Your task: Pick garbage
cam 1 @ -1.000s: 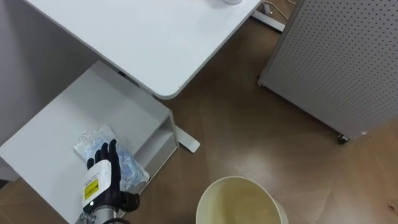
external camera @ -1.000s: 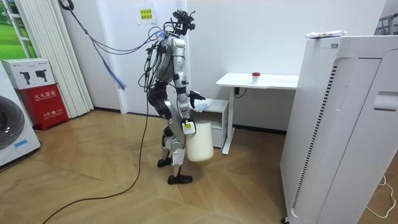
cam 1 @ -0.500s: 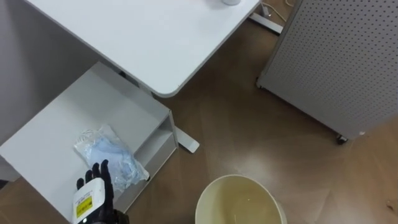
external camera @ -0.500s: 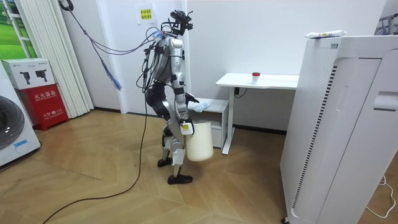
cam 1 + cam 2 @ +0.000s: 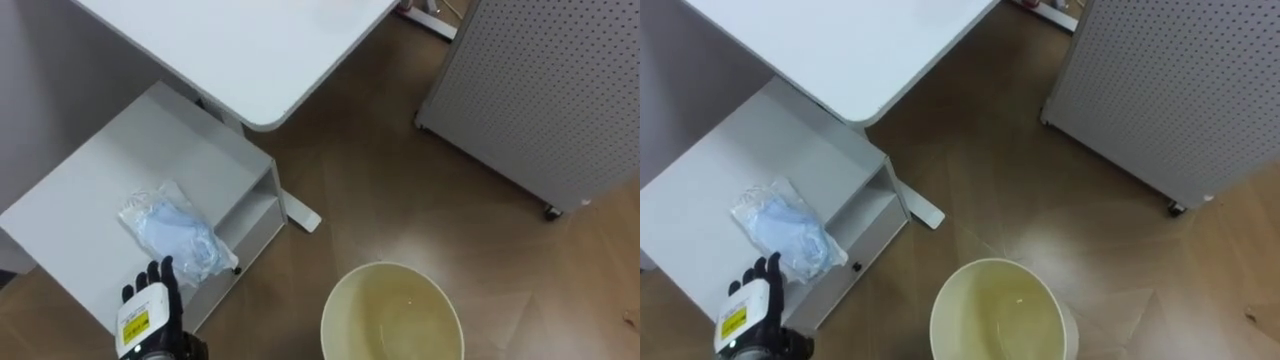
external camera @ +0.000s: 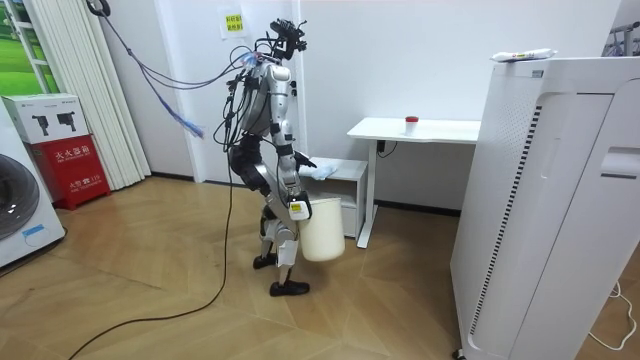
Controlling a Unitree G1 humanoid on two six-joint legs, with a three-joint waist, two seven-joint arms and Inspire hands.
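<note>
Left robot hand (image 5: 148,315) enters at the lower left of the eye views. It is released: the fingers (image 5: 163,275) are straight and point toward 12 o'clock, back of the robot hand up, and it holds nothing. The bag (image 5: 175,235), clear plastic with pale blue material inside, lies flat on top of the low white shelf (image 5: 90,190), at about 1 o'clock from the robot hand. The fingertips are just beside the bag's near edge; whether they touch it cannot be told.

The desk (image 5: 240,40) overhangs the shelf's far side, at 12 o'clock from the bag. The cream bucket (image 5: 400,320) sits at 3 o'clock from the left robot hand, mouth up, over the wooden floor (image 5: 400,190). A perforated white panel (image 5: 550,90) stands at 2 o'clock from the bucket, well apart from it.

In the room view the robot stands upright facing the shelf. The right robot hand (image 6: 297,207) hangs low, at the bucket's rim. It is grasping the bucket.
</note>
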